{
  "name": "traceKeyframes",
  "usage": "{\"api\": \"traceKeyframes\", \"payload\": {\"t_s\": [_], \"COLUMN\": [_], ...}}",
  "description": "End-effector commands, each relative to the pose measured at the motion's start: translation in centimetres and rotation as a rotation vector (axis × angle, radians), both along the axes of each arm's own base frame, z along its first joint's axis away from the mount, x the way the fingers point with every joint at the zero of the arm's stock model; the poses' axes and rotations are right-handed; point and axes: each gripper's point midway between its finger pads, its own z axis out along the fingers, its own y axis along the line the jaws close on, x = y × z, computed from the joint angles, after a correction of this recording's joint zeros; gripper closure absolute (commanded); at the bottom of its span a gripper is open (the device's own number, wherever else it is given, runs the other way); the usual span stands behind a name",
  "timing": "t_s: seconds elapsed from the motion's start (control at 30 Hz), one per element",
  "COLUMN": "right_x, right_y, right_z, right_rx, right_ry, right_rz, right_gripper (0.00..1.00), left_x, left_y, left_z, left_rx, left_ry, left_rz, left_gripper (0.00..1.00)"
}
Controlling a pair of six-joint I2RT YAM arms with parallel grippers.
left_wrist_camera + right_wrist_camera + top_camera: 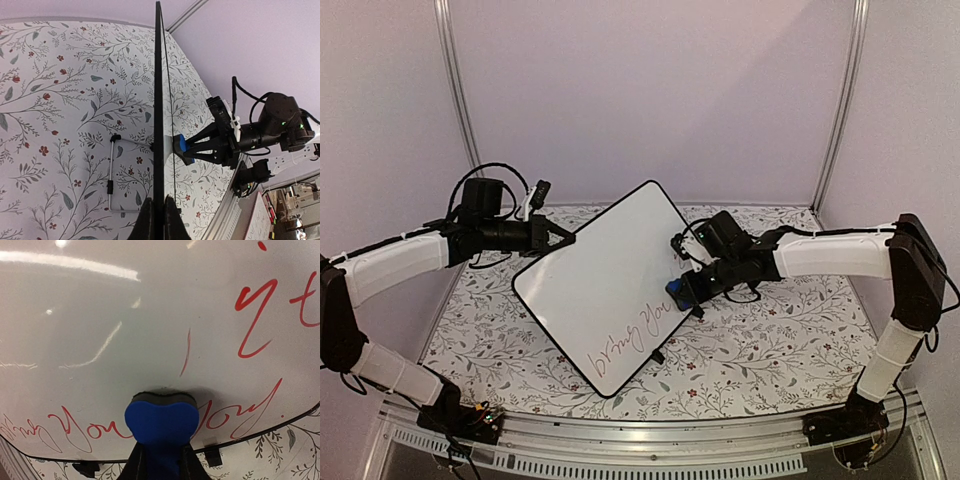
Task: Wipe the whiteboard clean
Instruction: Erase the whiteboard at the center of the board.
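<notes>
The whiteboard point(605, 285) is held tilted above the floral table, with red handwriting point(630, 345) along its lower part. My left gripper point(565, 238) is shut on its upper left rim. In the left wrist view the board point(159, 100) shows edge-on, clamped between the left gripper's point(161, 212) fingertips. My right gripper point(688, 288) is shut on a blue eraser point(675, 292) pressed against the board's right side. The right wrist view shows the eraser point(161, 422) held in the right gripper point(162, 462), its dark pad touching the whiteboard point(125, 315) just above red script point(225, 417).
The floral tablecloth point(770, 340) covers the table. A thin wire stand point(111, 170) hangs behind the board. Small black feet point(214, 456) sit on the board's lower rim. Pale lilac walls and metal posts point(455, 90) enclose the space, and a metal rail point(650, 440) runs along the near edge.
</notes>
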Motion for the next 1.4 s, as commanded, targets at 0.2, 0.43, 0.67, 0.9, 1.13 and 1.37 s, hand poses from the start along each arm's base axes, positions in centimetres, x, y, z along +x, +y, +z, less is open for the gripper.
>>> {"api": "traceKeyframes", "payload": {"t_s": [0.2,0.43,0.67,0.9,1.13,1.37], "right_x": [1.5,4.4,5.4,3.7,0.6,-1.2], "right_y": [0.0,0.6,1.4,0.9,-1.0,-2.0], "right_z": [5.0,7.8,5.1,1.1,-2.3,-3.3], "right_rx": [0.009,0.062,0.066,0.042,0.035,0.041], "right_ry": [-0.111,-0.162,-0.102,-0.012,0.081,0.120], "right_rz": [-0.024,-0.044,-0.031,-0.012,-0.015,-0.014], "right_gripper": [0.95,0.94,0.95,0.95,0.95,0.95], "left_x": [-0.1,-0.1,-0.1,-0.2,-0.2,-0.2], "left_y": [-0.2,-0.2,-0.2,-0.2,-0.2,-0.3], "left_z": [-0.8,-0.8,-0.7,-0.6,-0.6,-0.8], "left_rx": [0.030,0.030,0.029,0.027,0.027,0.027], "left_ry": [-0.005,-0.004,-0.010,-0.011,-0.011,-0.002], "left_rz": [-0.020,-0.021,-0.019,-0.022,-0.021,-0.025], "left_gripper": [1.00,1.00,1.00,1.00,1.00,1.00]}}
